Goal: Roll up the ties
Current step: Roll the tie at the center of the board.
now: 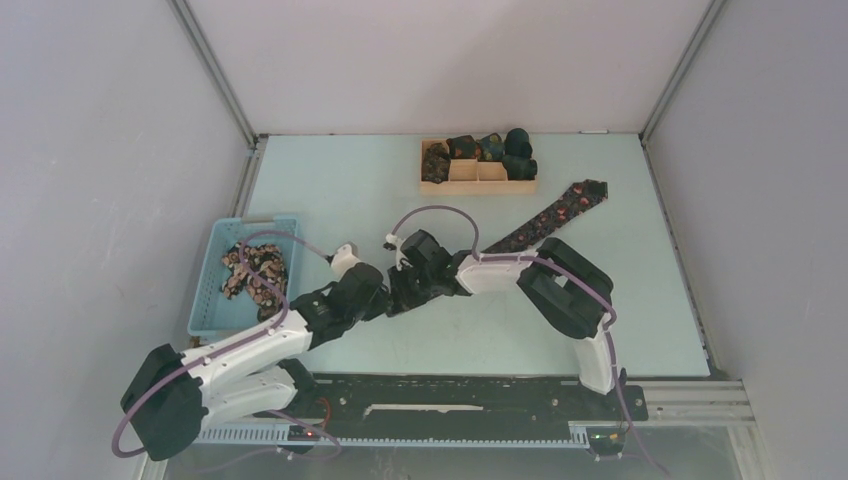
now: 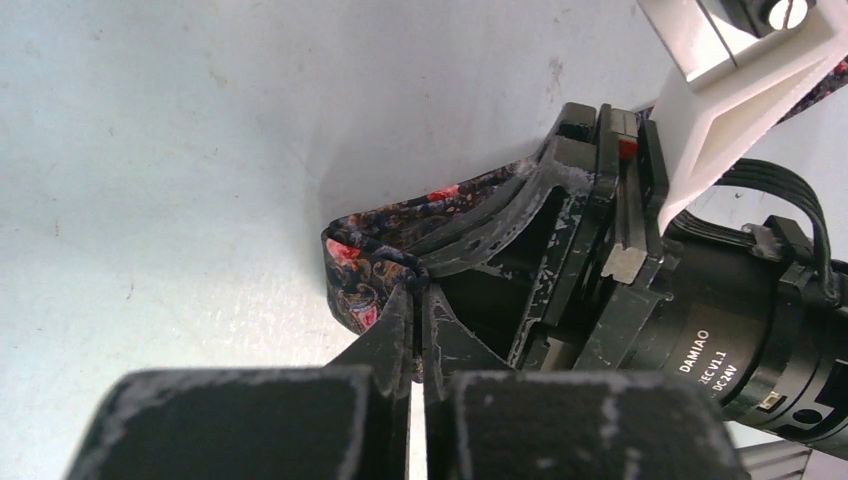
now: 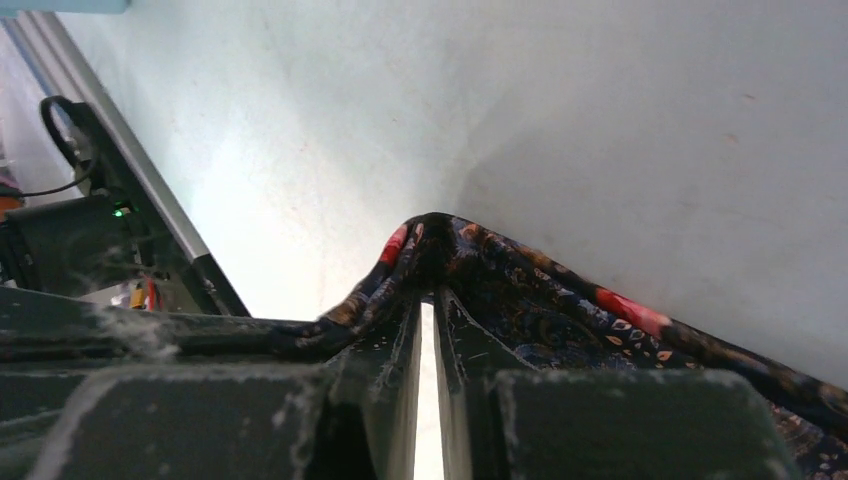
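One dark floral tie lies diagonally across the table, from the far right down to the middle, where both grippers meet. My left gripper is shut on a folded end of the tie. Facing it, my right gripper is shut on the same fold, and the tie's fabric drapes away to the right. In the top view the left gripper and right gripper sit tip to tip and hide the fold. More ties lie loose in a basket.
The light-blue basket stands at the left beside my left arm. A wooden divided tray with several rolled ties stands at the back. My right arm's elbow hangs over the table's right half.
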